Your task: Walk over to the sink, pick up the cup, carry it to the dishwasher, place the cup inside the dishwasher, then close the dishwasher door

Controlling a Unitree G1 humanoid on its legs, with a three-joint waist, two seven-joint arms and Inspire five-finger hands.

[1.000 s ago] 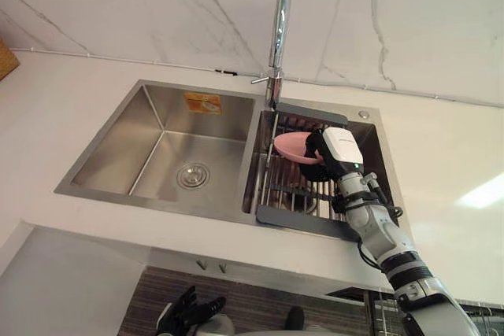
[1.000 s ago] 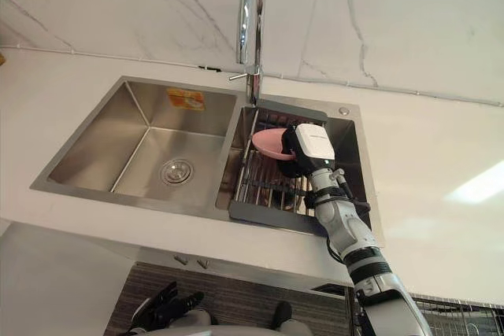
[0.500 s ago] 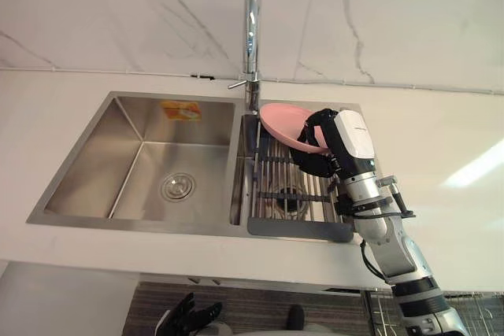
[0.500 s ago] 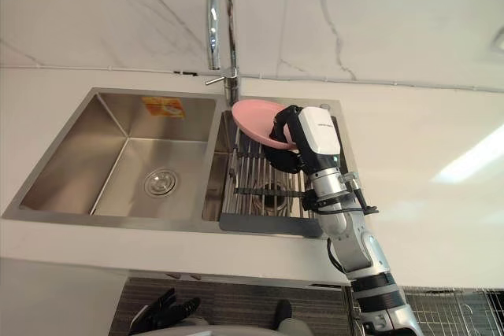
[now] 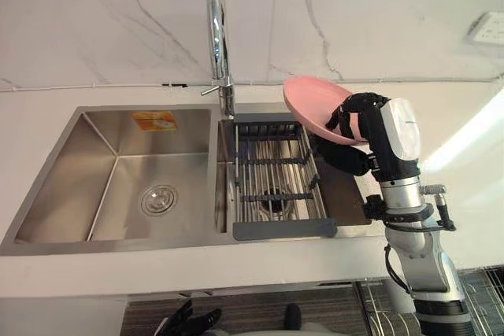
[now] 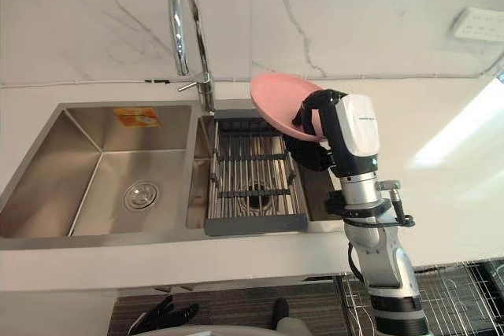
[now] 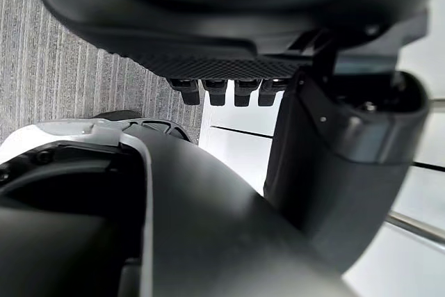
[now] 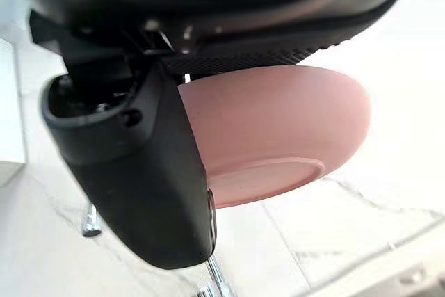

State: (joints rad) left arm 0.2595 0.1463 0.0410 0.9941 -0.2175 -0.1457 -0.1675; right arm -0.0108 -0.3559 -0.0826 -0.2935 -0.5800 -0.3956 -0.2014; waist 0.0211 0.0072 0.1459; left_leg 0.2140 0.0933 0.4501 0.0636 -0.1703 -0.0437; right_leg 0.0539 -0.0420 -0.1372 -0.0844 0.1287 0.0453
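Pink bowl lifted off the rack, right hand curled round it; wrist view shows its base, seemingly ringed.

Bright, even light fills the room, and the white tabletop takes it flat. A broad streak of glare lies across its right end. The tap carries thin bright highlights; the sink gleams softly. The floor below lies dim. Close up, the right hand is dark against washed-out white, shading the bowl beside it.
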